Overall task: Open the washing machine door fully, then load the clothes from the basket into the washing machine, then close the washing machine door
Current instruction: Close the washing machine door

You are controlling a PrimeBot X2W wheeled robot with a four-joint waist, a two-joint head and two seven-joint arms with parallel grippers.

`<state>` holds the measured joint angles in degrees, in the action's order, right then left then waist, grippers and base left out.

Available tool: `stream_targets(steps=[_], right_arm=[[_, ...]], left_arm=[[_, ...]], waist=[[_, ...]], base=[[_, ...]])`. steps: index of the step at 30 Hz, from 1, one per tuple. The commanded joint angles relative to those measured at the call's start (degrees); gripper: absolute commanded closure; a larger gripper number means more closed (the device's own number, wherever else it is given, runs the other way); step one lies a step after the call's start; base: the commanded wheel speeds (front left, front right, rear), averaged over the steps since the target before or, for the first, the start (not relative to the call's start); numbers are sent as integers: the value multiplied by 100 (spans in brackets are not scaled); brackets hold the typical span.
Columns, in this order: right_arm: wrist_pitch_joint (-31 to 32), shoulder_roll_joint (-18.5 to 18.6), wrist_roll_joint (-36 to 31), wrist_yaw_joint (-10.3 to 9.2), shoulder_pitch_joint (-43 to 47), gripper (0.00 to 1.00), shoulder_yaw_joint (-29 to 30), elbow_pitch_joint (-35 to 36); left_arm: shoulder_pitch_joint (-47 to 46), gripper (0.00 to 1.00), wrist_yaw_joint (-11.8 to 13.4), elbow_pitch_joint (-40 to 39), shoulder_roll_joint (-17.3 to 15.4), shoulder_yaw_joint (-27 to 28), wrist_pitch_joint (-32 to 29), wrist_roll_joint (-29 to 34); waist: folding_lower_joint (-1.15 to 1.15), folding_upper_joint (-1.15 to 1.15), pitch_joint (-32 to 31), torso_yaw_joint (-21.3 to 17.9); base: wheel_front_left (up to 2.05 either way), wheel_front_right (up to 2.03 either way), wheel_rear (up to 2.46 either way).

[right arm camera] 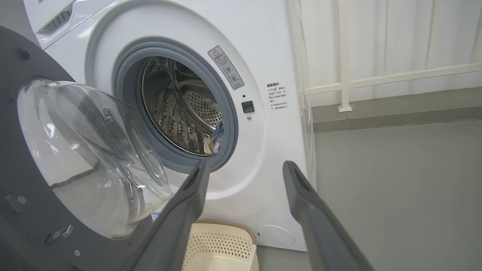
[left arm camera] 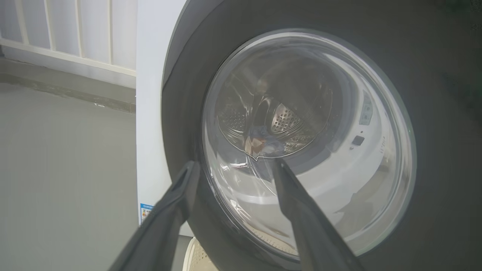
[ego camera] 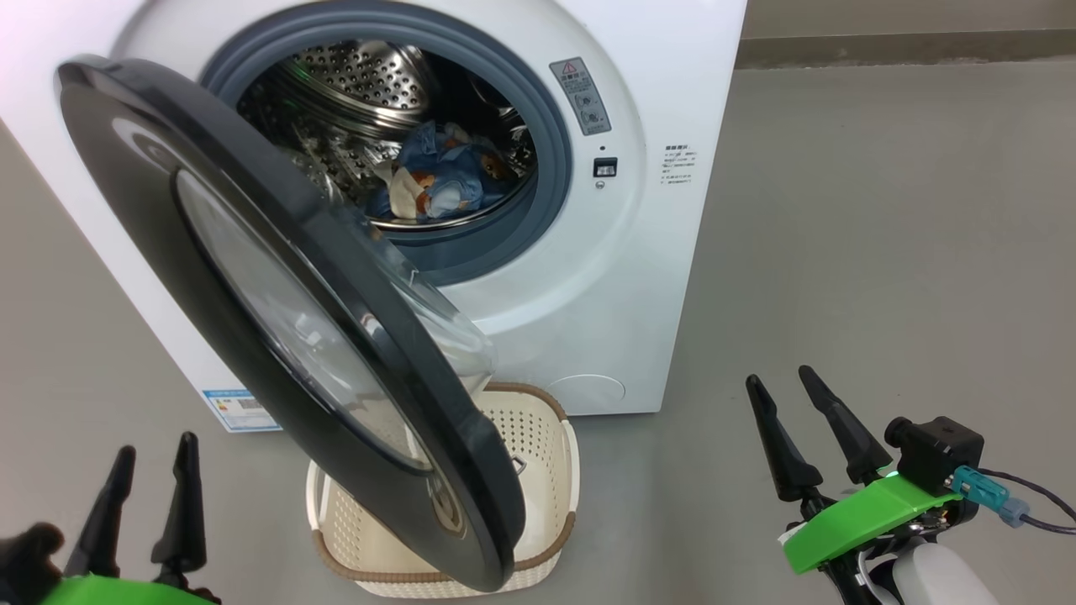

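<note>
Left gripper [ego camera: 156, 444] held low and level, its 2 fingers apart and empty, pointing at the outer face of the partly open washing machine door [ego camera: 277, 311] just ahead. Right gripper [ego camera: 780, 376] likewise level, fingers spread, empty, well apart from the washing machine [ego camera: 664, 252]. Clothes [ego camera: 437, 181] lie inside the machine beyond the door. The basket [ego camera: 538, 428] sits between the 2 grippers.

Our left gripper [ego camera: 155, 449]: low at left, fingers spread, holding nothing | our right gripper [ego camera: 777, 382]: low at right, fingers spread, holding nothing
</note>
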<state>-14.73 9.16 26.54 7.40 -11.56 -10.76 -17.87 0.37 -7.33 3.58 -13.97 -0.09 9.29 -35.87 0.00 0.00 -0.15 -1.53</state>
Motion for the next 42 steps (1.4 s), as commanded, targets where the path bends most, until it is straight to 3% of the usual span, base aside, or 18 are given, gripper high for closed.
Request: stream_targets(steps=[1,15,40,41,42], right_arm=[[-27,49,-41,9,-99,0,-138,144],[-27,111,-80,9,-92,0,-92,200],[-27,116,-108,9,-127,0,-267,332],[-27,112,-101,9,-143,8,-302,357],[-27,103,-76,9,-160,35,-344,380]], left_arm=[[-95,0,-13,-7,-99,168,220,174],[79,0,1,303,487,243,569,1026],[48,0,-15,277,505,197,571,1087],[42,0,-15,277,505,190,571,1082],[36,0,-15,273,504,176,571,1078]], waist=[[0,0,-3,-7],[0,0,42,-9],[0,0,42,76],[0,0,44,89],[0,0,47,106]], base=[[0,0,0],[0,0,0],[0,0,0],[0,0,0],[0,0,0]])
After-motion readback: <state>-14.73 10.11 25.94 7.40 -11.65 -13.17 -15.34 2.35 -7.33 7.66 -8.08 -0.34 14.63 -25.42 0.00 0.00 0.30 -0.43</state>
